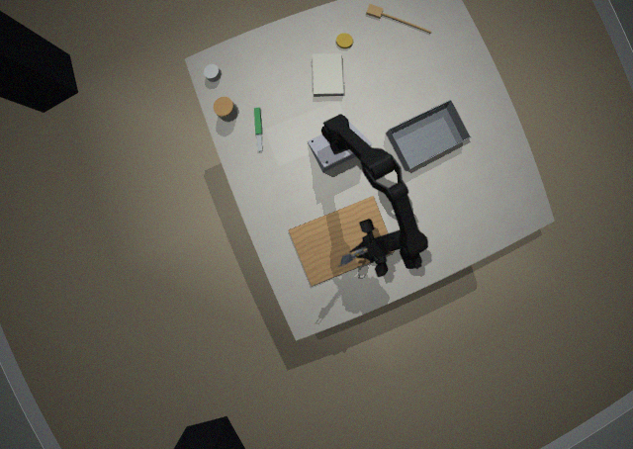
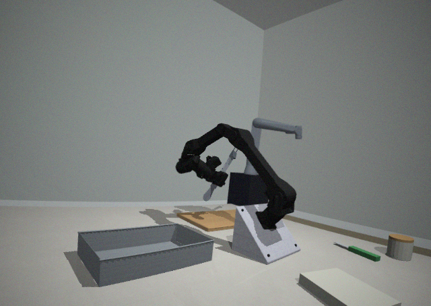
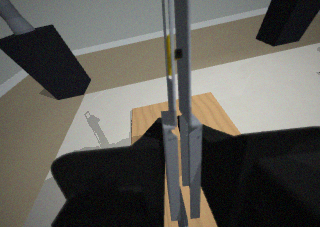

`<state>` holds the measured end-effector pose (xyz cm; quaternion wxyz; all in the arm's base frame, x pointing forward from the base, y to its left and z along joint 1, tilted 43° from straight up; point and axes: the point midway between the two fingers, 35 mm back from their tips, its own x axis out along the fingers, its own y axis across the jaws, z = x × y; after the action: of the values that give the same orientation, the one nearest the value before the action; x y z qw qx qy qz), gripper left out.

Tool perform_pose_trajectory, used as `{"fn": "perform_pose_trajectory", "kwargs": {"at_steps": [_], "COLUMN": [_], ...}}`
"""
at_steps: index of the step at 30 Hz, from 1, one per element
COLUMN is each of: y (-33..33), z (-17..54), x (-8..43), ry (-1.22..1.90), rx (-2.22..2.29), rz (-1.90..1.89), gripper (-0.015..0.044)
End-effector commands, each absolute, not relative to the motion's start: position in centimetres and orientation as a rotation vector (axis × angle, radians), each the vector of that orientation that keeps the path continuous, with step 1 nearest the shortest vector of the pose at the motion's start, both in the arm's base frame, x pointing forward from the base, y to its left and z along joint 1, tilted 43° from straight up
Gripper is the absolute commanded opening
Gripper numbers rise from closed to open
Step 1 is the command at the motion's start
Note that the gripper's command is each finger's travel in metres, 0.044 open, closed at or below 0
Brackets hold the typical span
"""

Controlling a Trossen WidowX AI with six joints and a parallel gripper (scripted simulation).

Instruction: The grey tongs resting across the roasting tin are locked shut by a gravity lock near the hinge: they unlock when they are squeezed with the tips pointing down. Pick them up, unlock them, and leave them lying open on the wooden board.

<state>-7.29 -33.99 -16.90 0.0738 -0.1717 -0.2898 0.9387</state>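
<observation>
My gripper (image 1: pixel 364 252) (image 2: pixel 218 178) (image 3: pixel 170 121) is shut on the grey tongs (image 1: pixel 349 255) (image 2: pixel 227 162) (image 3: pixel 182 62) and holds them in the air above the wooden board (image 1: pixel 316 239) (image 2: pixel 209 219) (image 3: pixel 210 109). The tongs are steeply tilted, with a rounded end low and the other end high. In the wrist view their two arms run close together and almost parallel, with a yellow strip and a small black piece partway along. The grey roasting tin (image 1: pixel 460 122) (image 2: pixel 153 261) stands empty, away from the board on the far side of the arm.
The arm's base (image 1: pixel 326 152) (image 2: pixel 264 236) stands mid-table. A white block (image 1: pixel 327 73) (image 2: pixel 347 288), a green-handled tool (image 1: pixel 258 122) (image 2: pixel 363 253), a cork-lidded jar (image 1: pixel 223 107) (image 2: pixel 400 247), a white disc (image 1: pixel 211 71), a yellow disc (image 1: pixel 344 40) and a wooden spatula (image 1: pixel 396 18) lie beyond. The board lies near the table edge.
</observation>
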Motion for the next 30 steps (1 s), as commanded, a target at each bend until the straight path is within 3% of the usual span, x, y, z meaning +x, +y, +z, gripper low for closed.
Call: {"fn": "perform_pose_trajectory", "kwargs": {"at_steps": [1, 30], "y": [-34.06, -34.00], "z": [-16.87, -16.89], "x": [-7.30, -7.44], "ry": [-0.870, -0.872], "rx": [-0.499, -0.522], "rz": [2.831, 2.810], "gripper": [-0.0150, -0.0150]}}
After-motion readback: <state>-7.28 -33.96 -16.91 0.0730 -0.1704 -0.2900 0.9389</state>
